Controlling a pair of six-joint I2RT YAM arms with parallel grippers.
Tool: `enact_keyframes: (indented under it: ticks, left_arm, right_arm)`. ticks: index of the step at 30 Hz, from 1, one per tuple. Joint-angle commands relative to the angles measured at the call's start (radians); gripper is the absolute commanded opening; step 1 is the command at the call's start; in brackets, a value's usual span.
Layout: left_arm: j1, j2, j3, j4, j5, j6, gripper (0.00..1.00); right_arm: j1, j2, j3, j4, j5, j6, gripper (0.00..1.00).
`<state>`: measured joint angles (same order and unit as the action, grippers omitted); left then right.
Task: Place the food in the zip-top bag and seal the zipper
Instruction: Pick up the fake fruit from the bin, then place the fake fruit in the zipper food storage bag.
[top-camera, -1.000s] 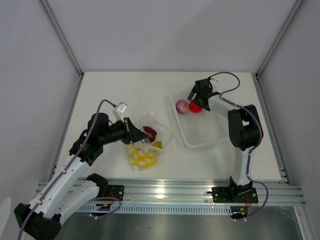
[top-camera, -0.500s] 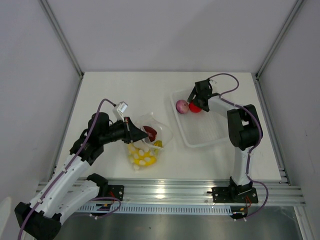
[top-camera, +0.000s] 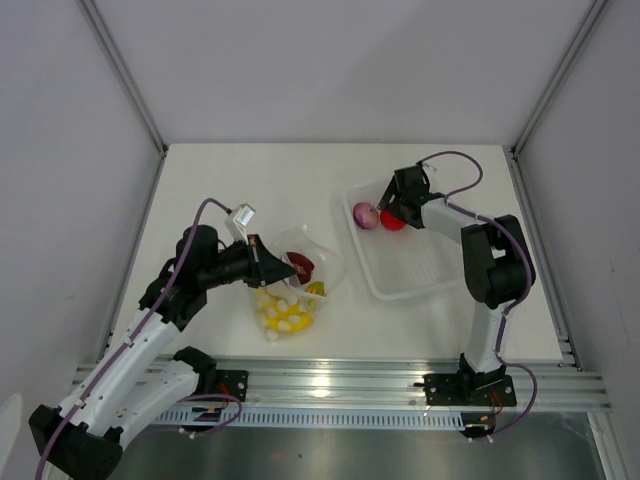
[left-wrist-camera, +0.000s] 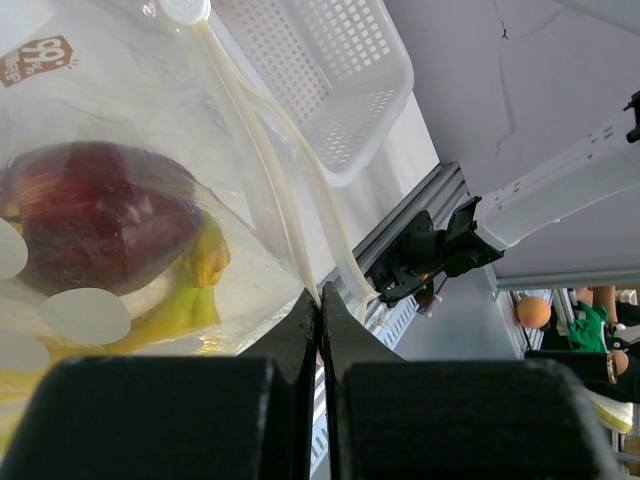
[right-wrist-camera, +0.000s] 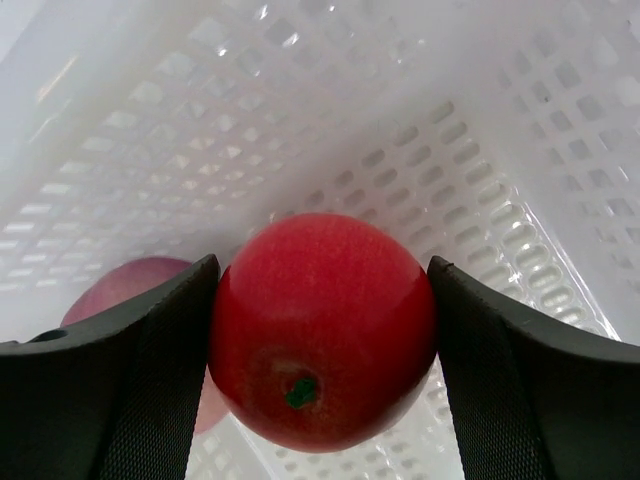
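**Right fingers on red fruit in tray; left pinching bag mouth**

Right gripper (top-camera: 392, 211):
- The red round fruit (right-wrist-camera: 320, 330) is seated squarely between the two fingers (right-wrist-camera: 130, 385). One pad is seen against each side, and the stem end faces the wrist camera.
- The fingers are closed onto the fruit at a wide spread. Whether it is lifted off the tray floor cannot be told.
- The fruit is located in the far-left corner of the white mesh tray (top-camera: 415, 258), which is set on the right half of the table (top-camera: 250, 180).
- The pink-purple onion (top-camera: 365, 214) is seen just beside the fruit on its left, outside the fingers and against the tray's left wall.

Left gripper (left-wrist-camera: 320, 305):
- The fingers are fully closed, with the thin edge of the zip-top bag (top-camera: 325, 270) clamped between the tips.
- The zipper (left-wrist-camera: 265, 160) is seen running away from the pinch point along the mouth. Its two tracks are apart, not pressed together.
- The bag is located near the middle of the table's near edge, left of the tray and apart from it.
- Inside the bag, the dark red apple (left-wrist-camera: 95, 230) is seen with the yellow banana bunch (left-wrist-camera: 195, 285) just beside it. Banana yellow shows between the printed white dots at the bag's near end.
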<state>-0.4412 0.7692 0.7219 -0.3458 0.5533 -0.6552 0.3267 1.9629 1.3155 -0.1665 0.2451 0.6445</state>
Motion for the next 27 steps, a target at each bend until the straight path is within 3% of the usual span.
enact_keyframes:
  ticks: [1, 15, 22, 27]
  left_arm:
    - [0.001, -0.018, 0.002, -0.001, 0.01, -0.021, 0.01]
    - [0.001, -0.062, -0.048, 0.008, 0.074, -0.104, 0.01]
    - [0.001, -0.08, -0.024, -0.022, 0.076, -0.098, 0.01]
    - [0.001, -0.082, -0.027, -0.025, 0.108, -0.11, 0.01]
  right_arm:
    - [-0.002, -0.117, -0.041, 0.004, -0.003, -0.042, 0.0]
    - [0.066, -0.614, -0.255, -0.116, -0.03, -0.095, 0.0]
    - [0.231, -0.873, -0.344, -0.154, -0.136, -0.022, 0.0]
    - [0.399, -0.883, -0.337, -0.122, -0.203, 0.046, 0.0]
